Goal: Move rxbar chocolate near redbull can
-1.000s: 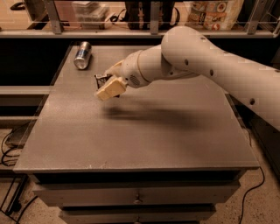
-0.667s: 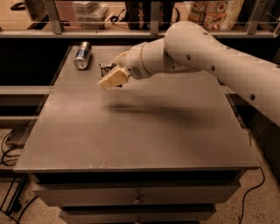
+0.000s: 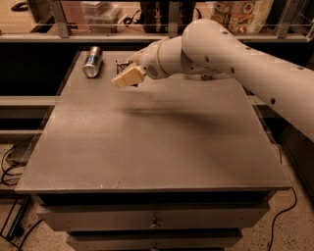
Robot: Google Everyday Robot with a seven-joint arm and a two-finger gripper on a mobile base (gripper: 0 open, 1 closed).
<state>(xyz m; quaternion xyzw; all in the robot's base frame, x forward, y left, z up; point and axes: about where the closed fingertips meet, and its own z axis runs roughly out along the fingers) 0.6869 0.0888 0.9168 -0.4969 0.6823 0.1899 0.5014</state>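
Observation:
The redbull can is a silver can lying on its side at the far left corner of the grey table. My gripper hovers just right of the can, a little above the table, at the end of the white arm that reaches in from the right. The cream fingers are closed on the rxbar chocolate. Only a dark sliver of the bar shows behind them; the rest is hidden.
A rail and shelf run behind the table's far edge, with snack bags at the back right. Drawers sit under the table front. Cables lie on the floor at the left.
The gripper has carried the bar toward the far left of the table, closer to the can. The can has not moved.

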